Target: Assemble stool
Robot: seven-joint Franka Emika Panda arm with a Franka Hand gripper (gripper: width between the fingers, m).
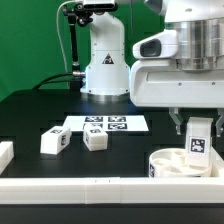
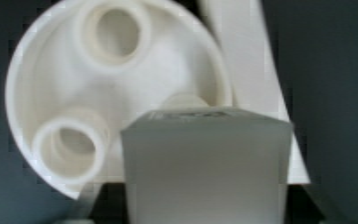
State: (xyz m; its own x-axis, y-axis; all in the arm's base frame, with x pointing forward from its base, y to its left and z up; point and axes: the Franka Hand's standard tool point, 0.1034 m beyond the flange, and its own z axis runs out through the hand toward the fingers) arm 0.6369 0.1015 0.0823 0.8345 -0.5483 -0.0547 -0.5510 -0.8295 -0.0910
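In the exterior view, the gripper (image 1: 197,127) squeezes a chunky white leg (image 1: 198,146) upright, just over the round seat disc (image 1: 168,163). A second leg (image 1: 54,142) and a third leg (image 1: 95,140) lie on the black table (image 1: 30,115).

In the wrist view, the blocky leg (image 2: 202,165) stands before the disc's two round sockets (image 2: 114,35).

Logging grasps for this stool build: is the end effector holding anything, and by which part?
Yes: the end effector grips one stool leg by its upper end, upright over the seat disc.
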